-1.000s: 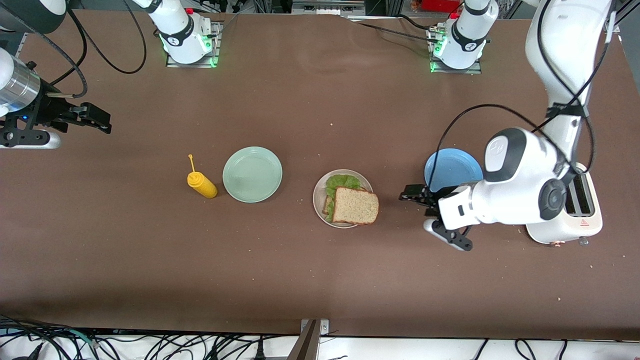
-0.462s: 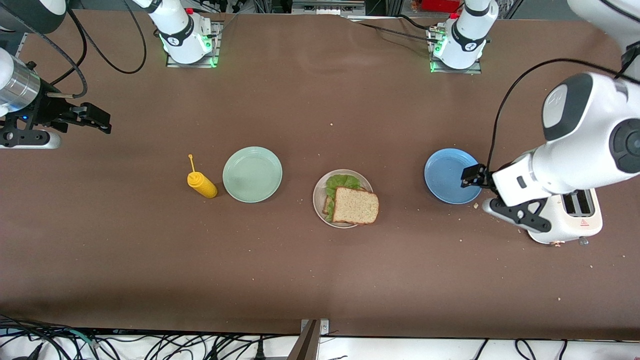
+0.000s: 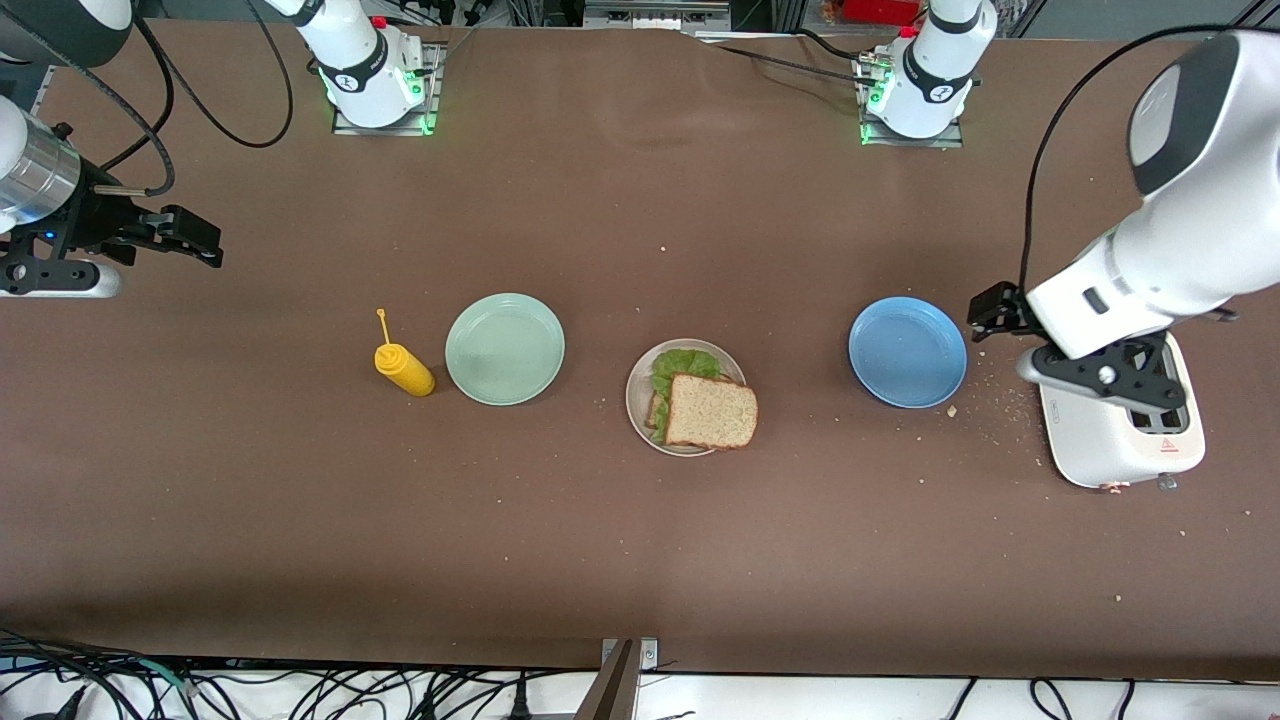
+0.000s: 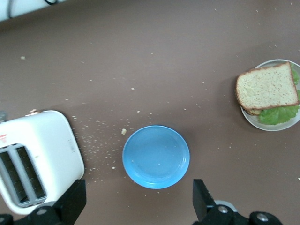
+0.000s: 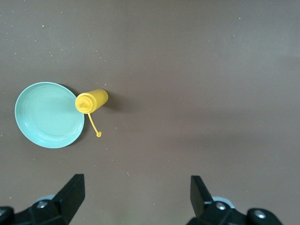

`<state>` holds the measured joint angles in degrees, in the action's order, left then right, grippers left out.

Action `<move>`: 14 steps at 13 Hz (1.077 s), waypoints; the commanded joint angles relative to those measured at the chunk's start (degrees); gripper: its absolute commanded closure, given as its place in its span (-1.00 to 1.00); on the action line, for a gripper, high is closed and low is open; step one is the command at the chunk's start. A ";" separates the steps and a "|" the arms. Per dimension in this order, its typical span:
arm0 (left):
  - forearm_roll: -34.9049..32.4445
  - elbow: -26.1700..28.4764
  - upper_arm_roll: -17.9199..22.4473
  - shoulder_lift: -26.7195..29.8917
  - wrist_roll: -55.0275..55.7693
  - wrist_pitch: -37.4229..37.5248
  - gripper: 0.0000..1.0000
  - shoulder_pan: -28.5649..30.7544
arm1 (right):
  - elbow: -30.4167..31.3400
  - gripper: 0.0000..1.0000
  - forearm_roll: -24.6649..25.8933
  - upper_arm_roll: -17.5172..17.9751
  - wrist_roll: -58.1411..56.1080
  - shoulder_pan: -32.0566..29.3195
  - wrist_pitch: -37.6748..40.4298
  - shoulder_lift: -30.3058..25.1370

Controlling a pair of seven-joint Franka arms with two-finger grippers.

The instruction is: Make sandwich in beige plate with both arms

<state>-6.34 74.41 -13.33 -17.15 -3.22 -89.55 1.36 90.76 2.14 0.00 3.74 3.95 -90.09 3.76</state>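
The sandwich [image 3: 708, 410] lies on the beige plate [image 3: 637, 398] in the middle of the table: a speckled brown slice on top, green lettuce sticking out under it, and the edge of a second slice below. The left wrist view shows the sandwich [image 4: 266, 86] and the plate [image 4: 262, 123] too. My left gripper [image 3: 988, 312] hangs open and empty over the table between the blue plate and the toaster, well away from the sandwich; its fingers [image 4: 75, 199] hold nothing. My right gripper [image 3: 192, 236] waits open and empty over the right arm's end of the table; nothing lies between its fingertips [image 5: 74, 190].
A blue plate [image 3: 907, 352] and a white toaster [image 3: 1125, 440] stand toward the left arm's end, with crumbs [image 3: 985, 400] scattered between them. A mint-green plate [image 3: 505, 348] and a yellow squeeze bottle [image 3: 403, 368] on its side lie toward the right arm's end.
My left gripper has drawn back from beside the sandwich, across the blue plate, toward the toaster. The sandwich and the right arm have not moved.
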 commanded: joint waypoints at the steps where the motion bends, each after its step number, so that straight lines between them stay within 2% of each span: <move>1: 1.57 5.02 3.66 6.86 1.19 0.52 -1.00 -2.59 | -0.23 -1.00 -1.00 -0.09 -0.23 -0.09 0.00 -0.33; 3: 8.16 11.69 7.07 11.77 1.73 -1.84 -1.00 -3.02 | -0.23 -1.00 -1.00 -0.09 -0.32 -0.09 0.00 -0.33; 5: 8.10 14.44 8.49 14.86 2.42 -4.75 -1.00 -4.25 | -0.23 -1.00 -1.00 -0.09 -0.32 -0.09 0.09 -0.33; 8: 8.01 18.30 9.11 18.72 2.34 -4.76 -1.00 -4.52 | -0.23 -1.00 -1.00 -0.09 -0.40 -0.09 0.18 -0.33; 14: 5.64 18.50 9.12 18.65 2.52 -3.88 -1.00 -4.17 | -0.23 -1.00 -0.91 -0.09 -0.49 -0.09 0.09 -0.33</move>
<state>0.31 91.85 -4.94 0.87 -1.38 -92.58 -2.17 90.75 2.13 -0.02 3.72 3.95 -90.09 3.76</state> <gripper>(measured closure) 0.000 0.000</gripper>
